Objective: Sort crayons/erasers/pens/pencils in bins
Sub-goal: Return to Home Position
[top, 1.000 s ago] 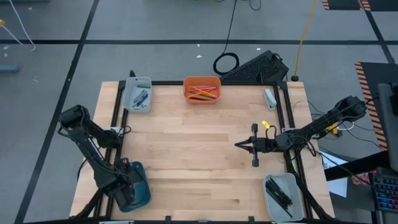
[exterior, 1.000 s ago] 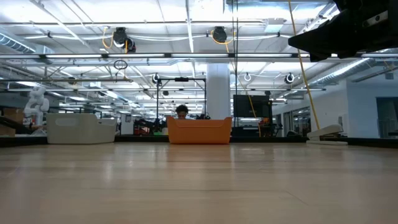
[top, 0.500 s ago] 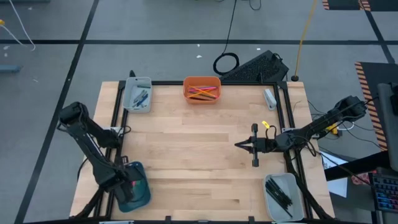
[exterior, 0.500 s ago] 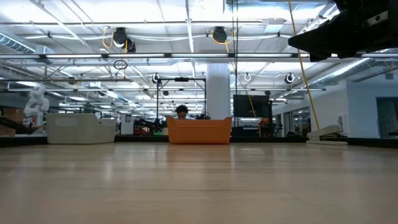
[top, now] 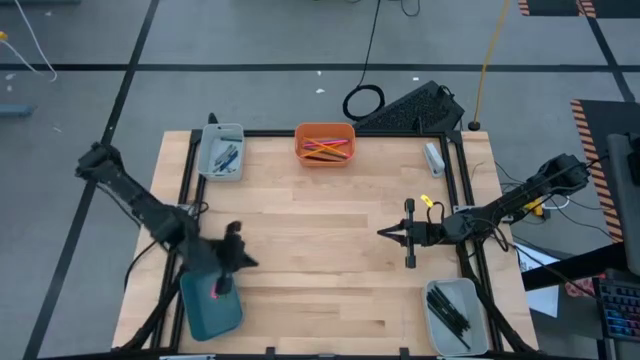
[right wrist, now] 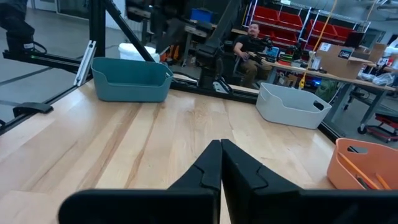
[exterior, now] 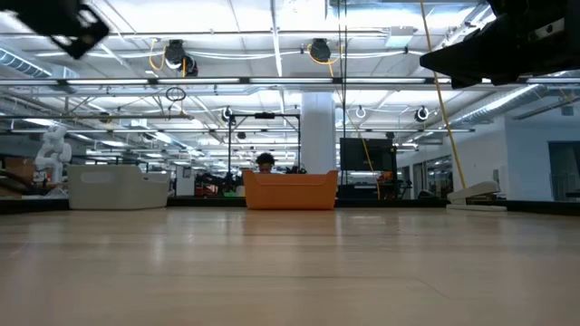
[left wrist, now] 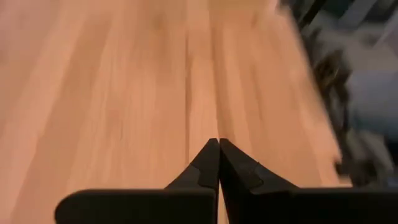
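From above, my left pincer hangs over the wooden worktop just beyond the teal bin, which sits at the near left corner with a small pink eraser lying in it. My right pincer waits over the right half of the worktop, pointing toward the middle. The orange bin stands at the middle of the far edge with bright pencils inside. A pale grey bin at the far left corner holds bluish crayons, and the other pale grey bin at the near right corner holds dark pens.

From table height, the orange bin stands straight ahead across the bare wood, a pale grey bin off to one side of it. A person's head shows just above the orange bin's rim, far back in the room.

Through my left wrist camera, my left pincer is closed on nothing, its two dark fingertips pressed together over bare wood.

Through my right wrist camera, my right pincer is likewise closed and empty, fingertips meeting. Beyond it I see the teal bin, a pale grey bin and a corner of the orange bin. A person sits in the room behind the worktop.
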You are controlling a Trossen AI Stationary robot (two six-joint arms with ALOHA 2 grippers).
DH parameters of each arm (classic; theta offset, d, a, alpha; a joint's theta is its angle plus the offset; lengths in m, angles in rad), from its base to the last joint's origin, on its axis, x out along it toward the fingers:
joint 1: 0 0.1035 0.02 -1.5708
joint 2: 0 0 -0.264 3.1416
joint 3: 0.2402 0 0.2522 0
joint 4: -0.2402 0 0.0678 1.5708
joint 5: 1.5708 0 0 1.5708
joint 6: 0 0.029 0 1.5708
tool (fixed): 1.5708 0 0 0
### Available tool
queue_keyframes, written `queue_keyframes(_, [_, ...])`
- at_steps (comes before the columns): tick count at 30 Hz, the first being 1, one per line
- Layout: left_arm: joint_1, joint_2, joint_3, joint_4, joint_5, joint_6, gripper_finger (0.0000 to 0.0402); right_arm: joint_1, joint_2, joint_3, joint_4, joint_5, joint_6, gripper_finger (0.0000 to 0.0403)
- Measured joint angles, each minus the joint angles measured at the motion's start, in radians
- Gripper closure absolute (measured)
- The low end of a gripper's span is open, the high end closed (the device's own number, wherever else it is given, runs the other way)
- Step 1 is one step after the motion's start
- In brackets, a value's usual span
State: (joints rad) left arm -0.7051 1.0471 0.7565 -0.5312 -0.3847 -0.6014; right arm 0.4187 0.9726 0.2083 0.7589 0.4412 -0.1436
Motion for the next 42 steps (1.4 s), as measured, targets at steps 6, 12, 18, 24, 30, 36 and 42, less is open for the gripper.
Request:
queue_keyframes(6, [0.263, -0.14, -0.209, 0.443, 0.195, 0.378, 0.0398, 0.0, 0.0, 0.0, 0.0, 0.001, -0.003, 0.0403])
queue_keyframes(12, [0.514, -0.202, -0.317, 0.618, 0.398, 0.535, 0.0399, 0.0, 0.0, 0.0, 0.0, 0.002, 0.003, 0.0403])
queue_keyframes(18, [0.687, -0.246, -0.351, 0.66, 0.519, 0.564, 0.0389, -0.001, 0.0, 0.0, 0.001, 0.009, 0.008, 0.0403])
queue_keyframes(24, [0.76, -0.313, -0.42, 0.777, 0.521, 0.596, 0.0398, -0.008, -0.03, -0.001, -0.021, 0.076, -0.021, 0.0403])
queue_keyframes(30, [0.822, -0.396, -0.546, 0.9, 0.518, 0.59, 0.039, -0.047, -0.178, -0.085, -0.052, 0.073, 0.001, 0.0403])
queue_keyframes(36, [0.853, -0.527, -0.591, 0.861, 0.52, 0.581, 0.0393, -0.074, -0.406, -0.183, -0.138, 0.054, 0.032, 0.0403])
queue_keyframes(42, [0.895, -0.63, -0.592, 0.752, 0.523, 0.594, 0.0396, -0.172, -0.611, -0.142, -0.504, -0.06, 0.063, 0.0403])
